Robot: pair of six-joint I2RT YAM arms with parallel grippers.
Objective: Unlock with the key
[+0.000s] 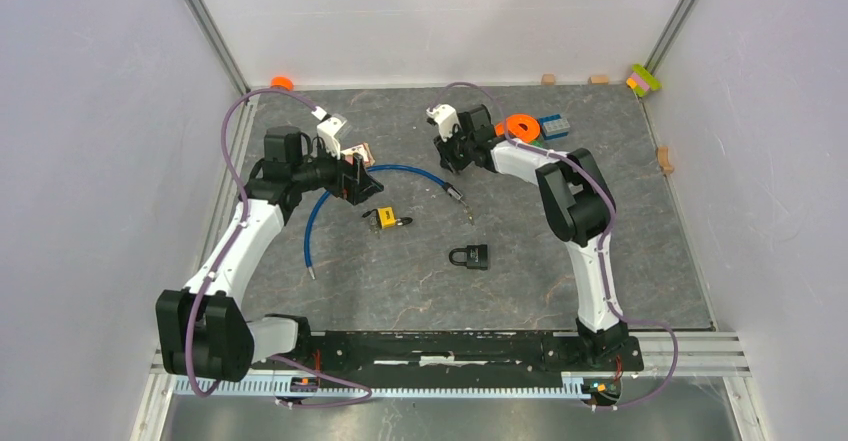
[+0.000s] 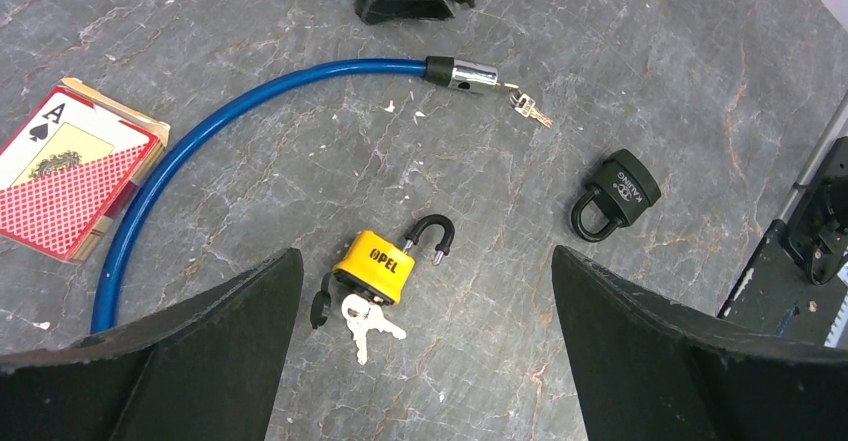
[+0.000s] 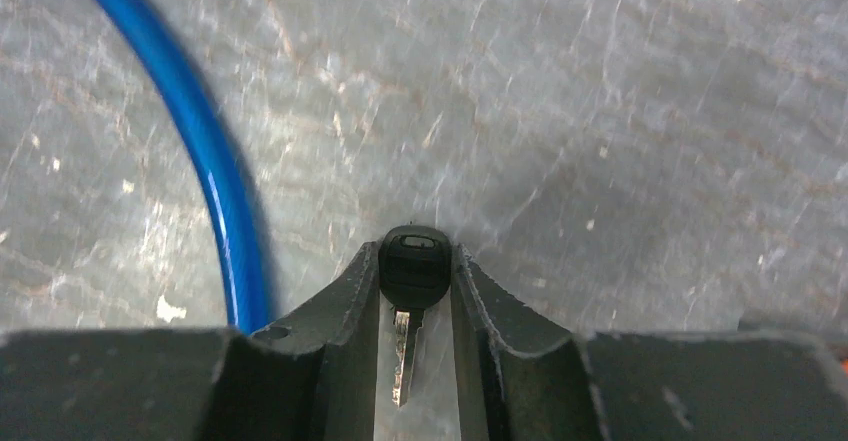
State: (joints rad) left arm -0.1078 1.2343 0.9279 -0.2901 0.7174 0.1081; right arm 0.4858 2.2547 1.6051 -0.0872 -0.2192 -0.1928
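1. The grey stone-patterned table (image 1: 620, 251) carries everything, with the two arms reaching in from its near edge.
2. The left arm (image 1: 245, 236) leans over the left middle. The right arm (image 1: 575, 201) bends toward the far centre.
3. A blue cable lock (image 2: 240, 101) curves across the table, and a small bunch of keys (image 2: 530, 109) hangs at its metal barrel end.
4. A deck of playing cards (image 2: 70, 171) lies left of the cable, ace of spades up.
5. The left gripper (image 2: 425, 252) hovers with its jaws spread wide and nothing between them, above the yellow padlock (image 2: 375, 264).
6. The yellow padlock lies flat, its shackle sprung open and two keys (image 2: 365, 323) at its base.
7. The black padlock (image 2: 618, 191) lies on its own nearer the bases, with its shackle closed.
8. The right gripper (image 3: 416, 259) is clamped on the black-headed key (image 3: 412, 281), blade pointing back between the fingers, over bare table beside the cable
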